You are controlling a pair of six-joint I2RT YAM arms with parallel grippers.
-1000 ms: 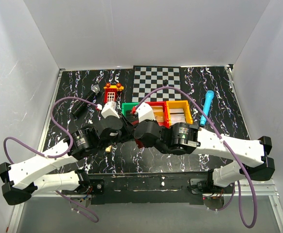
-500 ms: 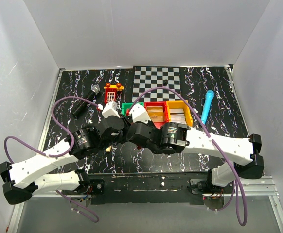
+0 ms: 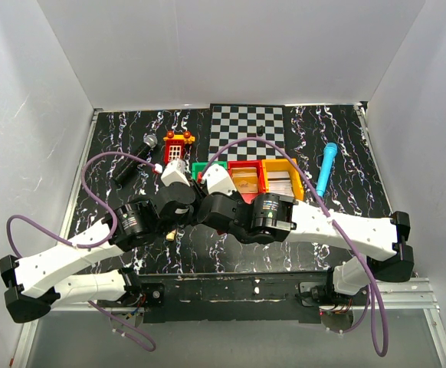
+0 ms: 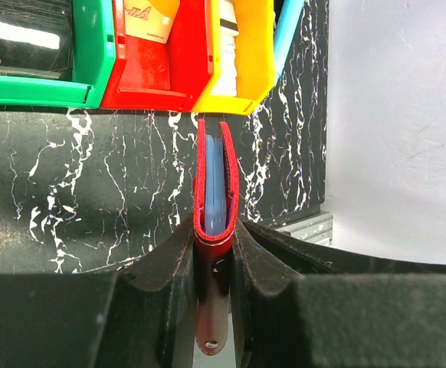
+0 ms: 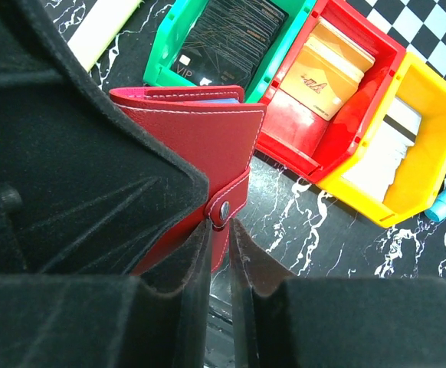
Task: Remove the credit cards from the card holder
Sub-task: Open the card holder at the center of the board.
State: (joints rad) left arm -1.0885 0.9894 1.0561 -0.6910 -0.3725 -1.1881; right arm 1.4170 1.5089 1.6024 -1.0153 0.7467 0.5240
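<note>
My left gripper (image 4: 214,253) pinches the card holder (image 4: 214,195) edge-up at frame centre; my right gripper (image 5: 221,230) clamps its red tab (image 5: 224,205). Across the top, the green bin (image 5: 164,57) holds a dark credit card (image 5: 234,31), the red bin (image 5: 300,130) tan-orange cards (image 5: 326,69), and the yellow bin (image 5: 430,100) pale grey cards (image 5: 384,153).
</note>
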